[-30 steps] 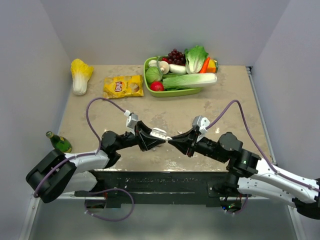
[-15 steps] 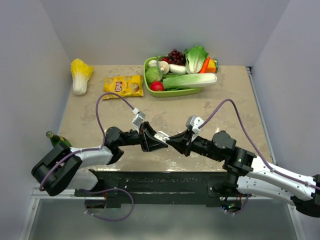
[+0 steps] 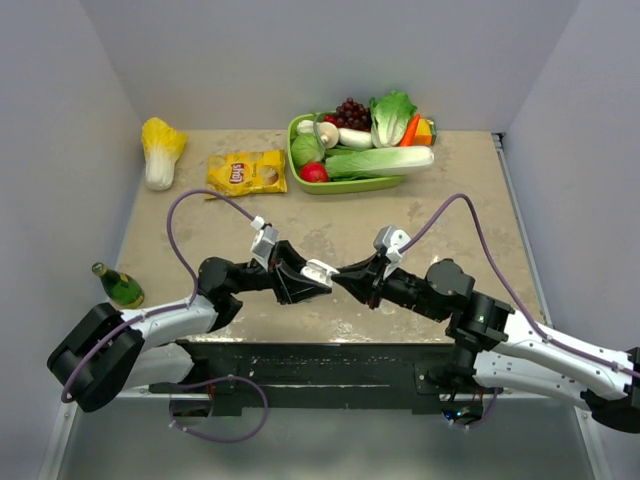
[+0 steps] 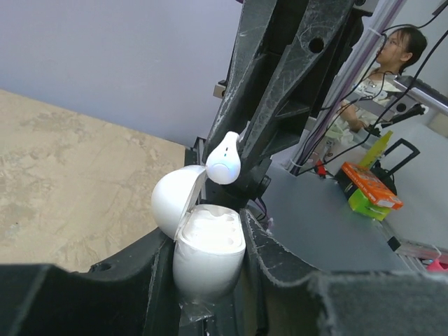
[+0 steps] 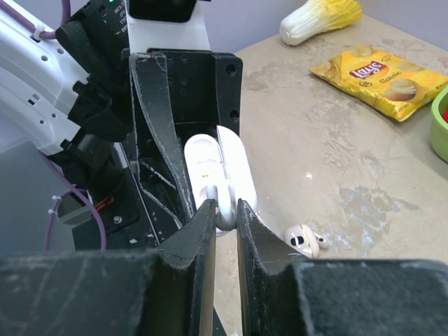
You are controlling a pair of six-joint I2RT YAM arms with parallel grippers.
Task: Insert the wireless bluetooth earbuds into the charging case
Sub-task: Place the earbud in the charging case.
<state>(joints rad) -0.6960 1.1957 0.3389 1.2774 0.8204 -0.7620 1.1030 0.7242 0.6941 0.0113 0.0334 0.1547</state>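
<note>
Case (image 4: pixel 208 255): glossy white pebble, lid open, clamped in left hand (image 3: pixel 318 281) | right hand (image 5: pixel 225 211) pinching smooth earbud (image 4: pixel 223 161)

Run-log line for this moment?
left gripper: holds open case | right gripper: holds earbud near case opening | second earbud: on table

The case (image 4: pixel 208 255) is plain white outside, cream inside. The earbud (image 4: pixel 223 159) just above the case is white with tiny dark marks. The table (image 3: pixel 330 225) under the case is mottled beige. Beyond the case, a yellow chip bag (image 3: pixel 246 172) bears a red logo beside a green tray (image 3: pixel 350 184).
</note>
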